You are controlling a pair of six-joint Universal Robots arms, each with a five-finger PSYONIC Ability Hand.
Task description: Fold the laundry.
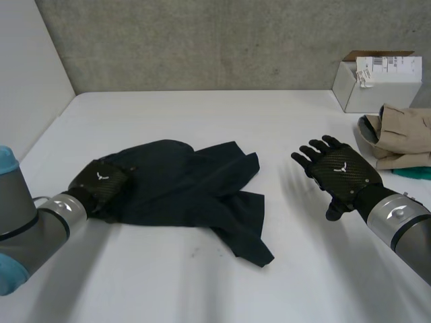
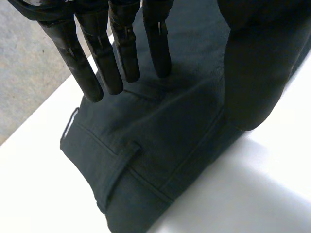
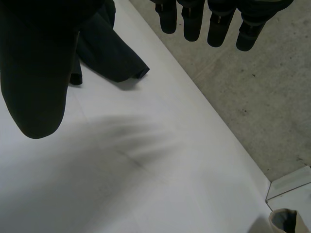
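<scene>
Both hands are released, grasping nothing. My left hand (image 1: 101, 182) lies with straight fingers on the waist end of the trousers (image 1: 195, 178), crumpled at the table's (image 1: 202, 114) left-centre. My right hand (image 1: 340, 171) hovers to their right, well apart. Folding looks barely begun. Next, I judge, the left must grip the trousers and lift them off the table.

Dark trousers (image 1: 182, 185) lie crumpled (waistband leftward) mid-table.

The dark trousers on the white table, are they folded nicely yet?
No, rumpled: the dark trousers lie bunched on the white table, one end splayed crookedly, the left hand resting on the waistband.
</scene>
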